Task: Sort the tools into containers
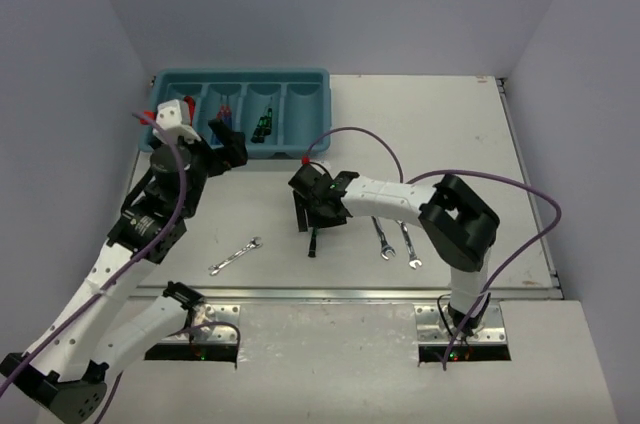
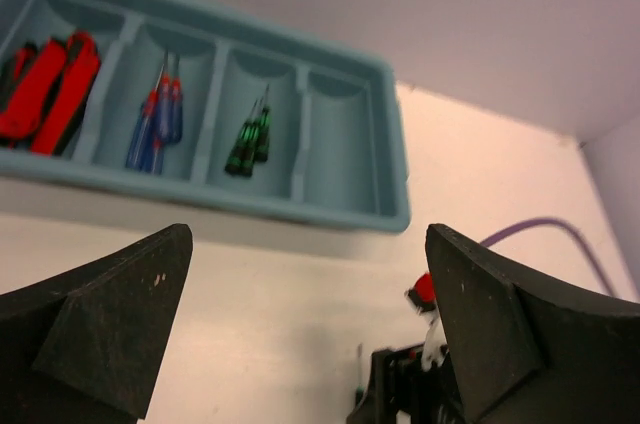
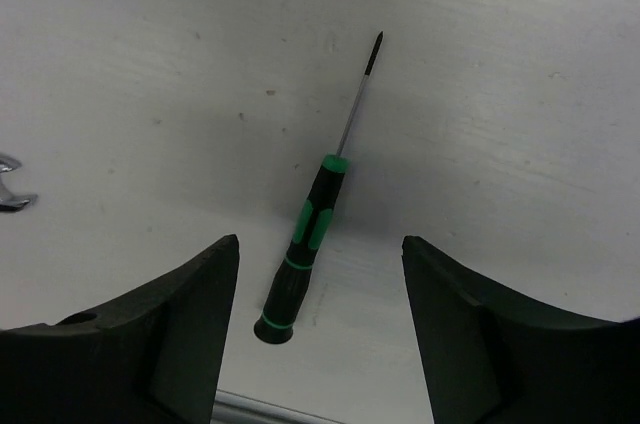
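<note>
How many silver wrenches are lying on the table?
3. The left wrench lies alone near the front edge; the middle wrench and right wrench lie side by side, right of centre. Others may be hidden.

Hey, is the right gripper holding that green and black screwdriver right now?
No, the right gripper is open, and the green and black screwdriver lies flat on the table between its fingers.

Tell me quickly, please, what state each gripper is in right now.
Left gripper: open, holding nothing.
Right gripper: open, holding nothing, poised over the green-and-black screwdriver.
</note>
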You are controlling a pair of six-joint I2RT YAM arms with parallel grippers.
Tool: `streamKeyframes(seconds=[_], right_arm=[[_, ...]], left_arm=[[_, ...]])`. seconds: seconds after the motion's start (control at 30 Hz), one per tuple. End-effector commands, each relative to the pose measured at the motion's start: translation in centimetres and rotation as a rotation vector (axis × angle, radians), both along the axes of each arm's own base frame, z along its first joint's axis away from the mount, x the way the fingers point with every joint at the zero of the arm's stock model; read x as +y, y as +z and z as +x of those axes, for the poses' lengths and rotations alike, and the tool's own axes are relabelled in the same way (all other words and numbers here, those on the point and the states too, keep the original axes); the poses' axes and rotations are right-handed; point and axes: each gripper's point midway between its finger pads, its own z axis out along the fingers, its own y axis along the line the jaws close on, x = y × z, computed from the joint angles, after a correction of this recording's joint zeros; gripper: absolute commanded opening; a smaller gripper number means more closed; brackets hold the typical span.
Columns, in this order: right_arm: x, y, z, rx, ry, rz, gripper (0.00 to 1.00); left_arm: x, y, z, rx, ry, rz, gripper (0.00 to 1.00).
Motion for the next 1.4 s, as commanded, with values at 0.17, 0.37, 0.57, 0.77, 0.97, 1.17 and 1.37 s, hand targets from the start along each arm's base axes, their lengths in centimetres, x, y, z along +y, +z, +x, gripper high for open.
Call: streamKeyframes(seconds=[0.17, 0.37, 0.57, 0.77, 0.97, 1.17, 1.37], right_arm=[[0.8, -3.3, -0.6, 0.057, -0.103, 0.024, 0.17], [0.9, 0.0, -0.7, -0.010, -0.042, 0.122, 0.00], [-0.8, 7.8, -1.4, -0.305, 0.243, 0.284, 0.00], [-2.5, 12.7, -4.5, -0.537, 0.453, 0.508, 0.00], [-4.2, 16.4, -6.2, -0.650, 0.480, 0.603, 0.00], [-4.1, 17.9, -6.4, -0.676, 0.488, 0.630, 0.00], [-4.1, 18.3, -5.5, -0.681, 0.448, 0.608, 0.00]], left_arm=[[-1.5, -7.4, -0.5, 0.179, -0.068, 0.021, 1.00], [-5.3, -10.2, 0.1, 0.216, -0.225, -0.062, 1.00], [-14.8, -8.8, -3.4, 0.131, -0.748, -0.359, 1.00], [-21.1, -5.1, -8.1, -0.062, -1.034, -0.481, 1.00], [-22.4, -5.4, -7.5, -0.040, -0.993, -0.513, 0.67], [-24.3, -5.9, -7.6, 0.007, -1.019, -0.514, 0.34], [-24.8, -5.9, -7.8, 0.018, -1.023, -0.494, 0.00]])
